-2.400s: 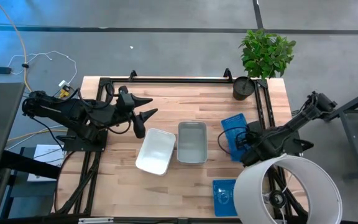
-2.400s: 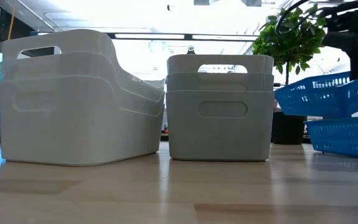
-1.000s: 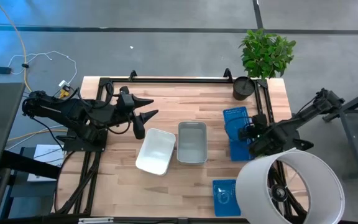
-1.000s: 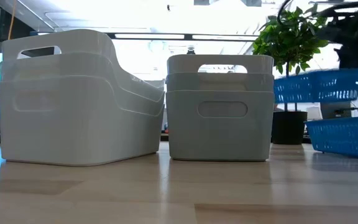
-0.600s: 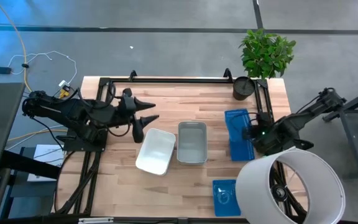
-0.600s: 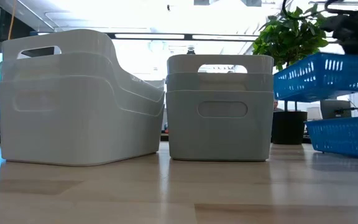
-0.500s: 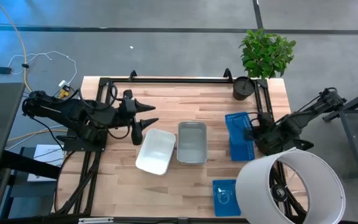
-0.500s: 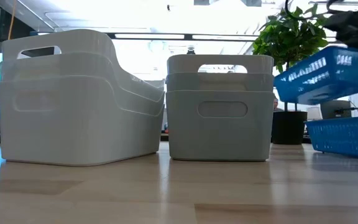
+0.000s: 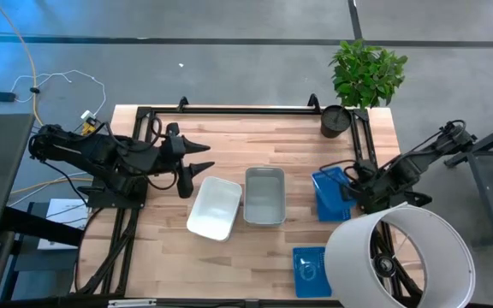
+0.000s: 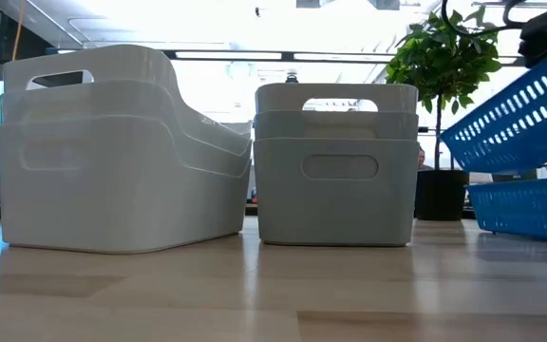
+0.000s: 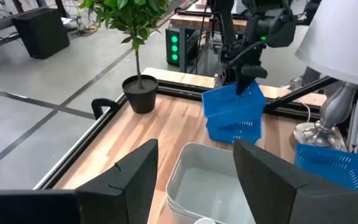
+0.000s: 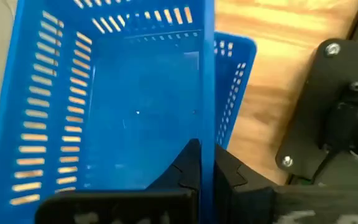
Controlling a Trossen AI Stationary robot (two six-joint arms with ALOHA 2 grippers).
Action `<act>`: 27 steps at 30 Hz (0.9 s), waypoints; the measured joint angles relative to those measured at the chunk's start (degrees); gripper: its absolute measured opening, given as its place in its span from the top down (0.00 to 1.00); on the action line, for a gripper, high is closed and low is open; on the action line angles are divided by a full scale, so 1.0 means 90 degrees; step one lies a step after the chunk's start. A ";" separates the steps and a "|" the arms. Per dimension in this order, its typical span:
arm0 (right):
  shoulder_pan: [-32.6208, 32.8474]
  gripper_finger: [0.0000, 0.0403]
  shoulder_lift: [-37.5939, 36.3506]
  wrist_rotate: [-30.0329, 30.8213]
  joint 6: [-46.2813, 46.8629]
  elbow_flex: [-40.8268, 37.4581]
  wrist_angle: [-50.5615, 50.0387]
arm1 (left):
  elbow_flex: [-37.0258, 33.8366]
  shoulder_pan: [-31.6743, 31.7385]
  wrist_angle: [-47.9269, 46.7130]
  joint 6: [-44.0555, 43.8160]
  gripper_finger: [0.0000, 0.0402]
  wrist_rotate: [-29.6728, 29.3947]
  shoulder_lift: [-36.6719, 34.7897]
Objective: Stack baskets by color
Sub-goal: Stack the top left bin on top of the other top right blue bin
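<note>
Fingers of the right gripper (image 12: 202, 163) are pinching a tilted blue basket (image 9: 330, 186); the left gripper (image 9: 197, 168) is hanging spread; no labels are showing.

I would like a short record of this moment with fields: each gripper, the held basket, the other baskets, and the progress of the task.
right gripper: shut on the rim of the tilted blue basket, lifted off the table
beneath it: a second blue basket on the table
left gripper: open, holding nothing, beside the white baskets
grey baskets: nested, middle of the table
third blue basket: alone at the near edge
progress: white and grey stacked; blue not yet stacked
</note>
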 joint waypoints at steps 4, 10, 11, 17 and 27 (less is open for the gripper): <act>0.0000 1.00 0.0034 -0.0167 -0.0117 0.0000 0.0038 | 0.0000 -0.0002 0.0007 -0.0025 0.51 0.0002 0.0002; 0.0000 1.00 0.0036 -0.0596 -0.0110 0.0000 -0.0244 | 0.0000 -0.0002 0.0009 -0.0092 0.51 0.0002 0.0002; 0.0000 1.00 0.0034 -0.0599 -0.0029 0.0000 -0.0313 | 0.0000 -0.0002 0.0011 -0.0131 0.51 0.0002 0.0002; 0.0000 1.00 0.0044 -0.0463 0.0322 0.0000 -0.0427 | 0.0000 -0.0002 0.0012 -0.0195 0.51 0.0002 0.0002; -0.0005 1.00 0.0689 -0.0566 0.0564 0.0000 -0.0262 | 0.0000 0.0001 0.0012 -0.0193 0.51 0.0002 0.0002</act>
